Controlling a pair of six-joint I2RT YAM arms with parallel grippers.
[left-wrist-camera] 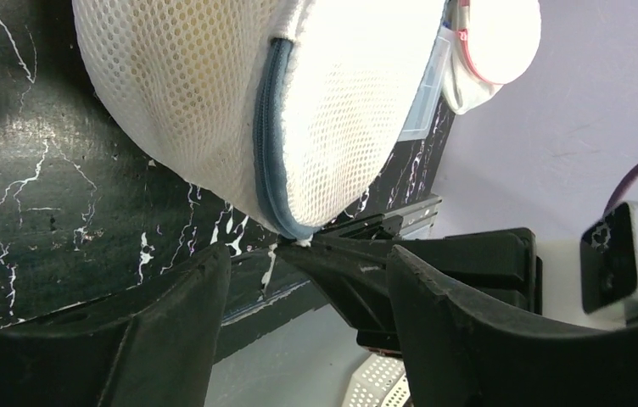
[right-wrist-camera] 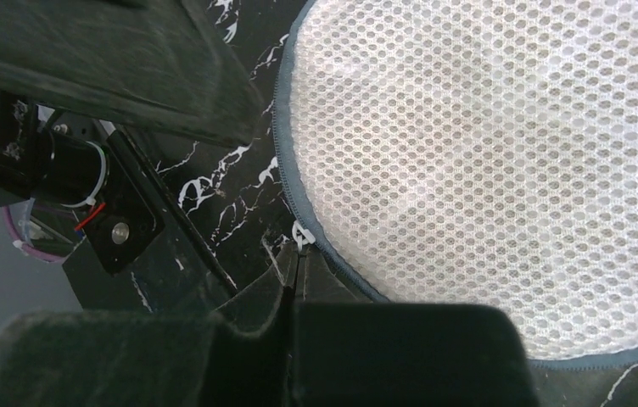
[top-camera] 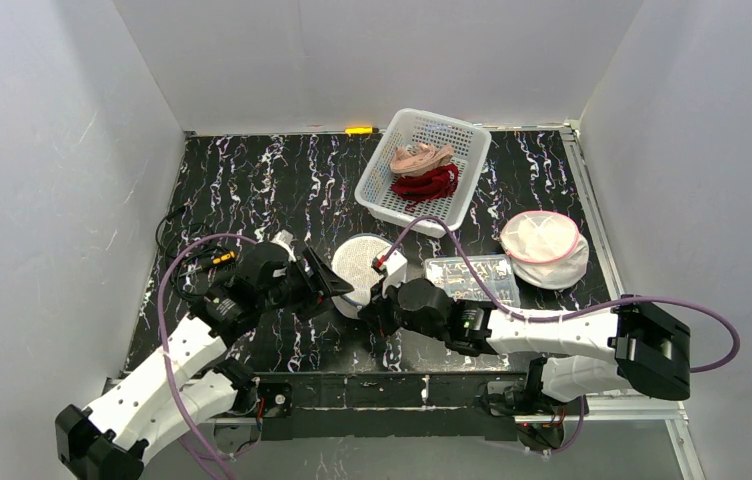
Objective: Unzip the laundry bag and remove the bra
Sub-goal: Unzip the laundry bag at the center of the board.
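Black marbled table [top-camera: 252, 190], white walls all round. Laundry bag [top-camera: 360, 258] sits just ahead of the 2 arms, with its zipper [left-wrist-camera: 266, 144] closed as far as I can see. The bra is presumably inside (can't make it out through the mesh). Right gripper [right-wrist-camera: 292, 292] is pinched tight on the little white zipper pull [right-wrist-camera: 300, 235]. Left gripper [top-camera: 332, 283] gapes wide beside the bag, holding nothing. So it's the unzip step. Next I'd guess left pins the bag while right drags the pull along the seam.
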